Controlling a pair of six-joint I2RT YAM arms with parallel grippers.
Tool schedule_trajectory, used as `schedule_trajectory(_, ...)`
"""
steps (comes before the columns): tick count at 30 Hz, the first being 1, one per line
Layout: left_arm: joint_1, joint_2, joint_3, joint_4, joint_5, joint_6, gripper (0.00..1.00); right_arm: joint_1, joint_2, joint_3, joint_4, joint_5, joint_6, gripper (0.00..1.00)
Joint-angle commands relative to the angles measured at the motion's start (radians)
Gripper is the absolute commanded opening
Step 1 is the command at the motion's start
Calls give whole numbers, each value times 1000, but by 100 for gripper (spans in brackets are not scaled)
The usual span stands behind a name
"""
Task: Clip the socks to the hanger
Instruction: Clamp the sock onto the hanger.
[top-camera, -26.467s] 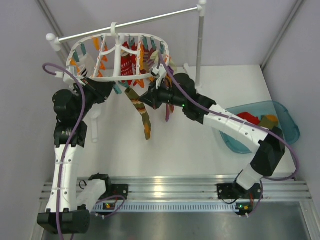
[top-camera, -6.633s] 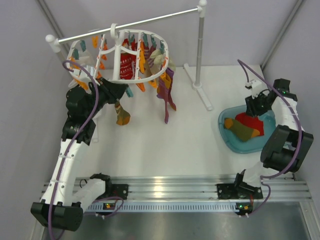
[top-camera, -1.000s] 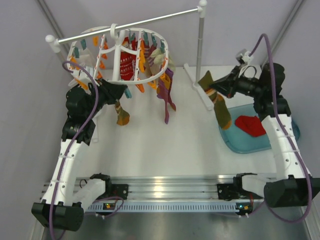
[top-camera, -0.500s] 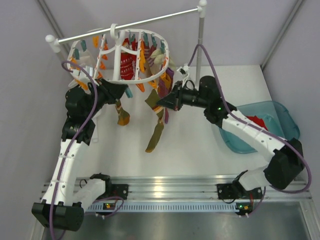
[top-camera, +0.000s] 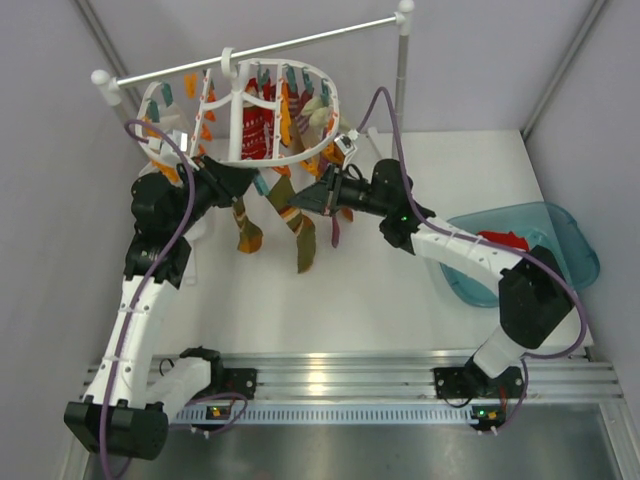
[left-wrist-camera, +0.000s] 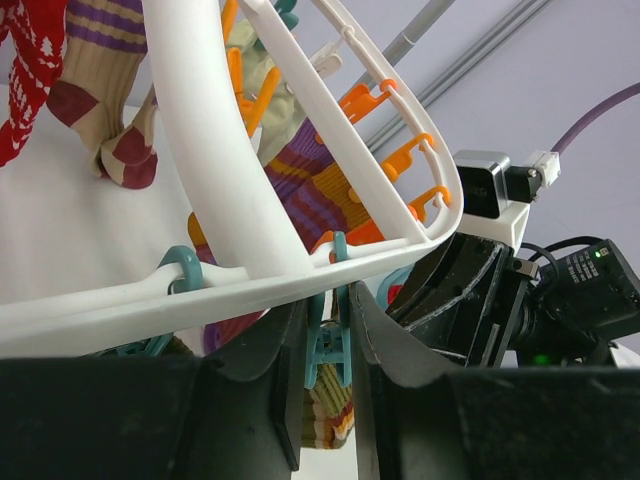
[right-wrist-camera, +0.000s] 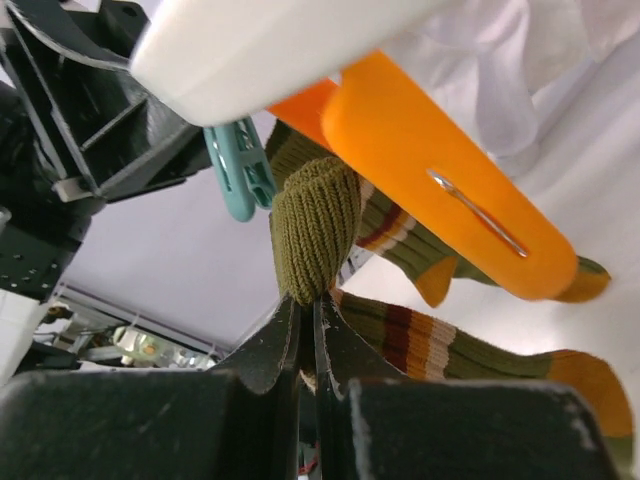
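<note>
The white oval hanger (top-camera: 236, 158) hangs from the rod at the back left, with orange and teal clips. My left gripper (top-camera: 256, 182) is shut on a teal clip (left-wrist-camera: 328, 346) under the hanger's rim (left-wrist-camera: 222, 190). One striped sock (top-camera: 246, 228) hangs just beside it. My right gripper (top-camera: 306, 203) is shut on the olive cuff of a second striped sock (right-wrist-camera: 315, 225), whose foot hangs down (top-camera: 303, 240). The cuff is held up just under the rim, between a teal clip (right-wrist-camera: 240, 165) and an orange clip (right-wrist-camera: 440, 190). The two grippers are close together.
The white rod-and-pole stand (top-camera: 400, 90) rises behind the hanger. Purple socks (top-camera: 336, 218), a red patterned sock (top-camera: 256, 126) and a cream sock (top-camera: 318, 112) hang on the hanger. A blue bin (top-camera: 565, 240) with a red item (top-camera: 500, 238) sits at the right.
My right arm has carried the striped sock from above the blue bin leftward to the hanger's front rim, close to my left gripper. The left arm has stayed at the clip.
</note>
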Motion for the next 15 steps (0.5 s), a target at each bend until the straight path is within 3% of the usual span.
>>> schedule_trajectory(1,4,9,40,55,32,-17,0,26,17,36,172,-5,78,0)
schedule_trajectory(15,4,18,33,59,59,-34,0,27,60,72,209,-5,89,0)
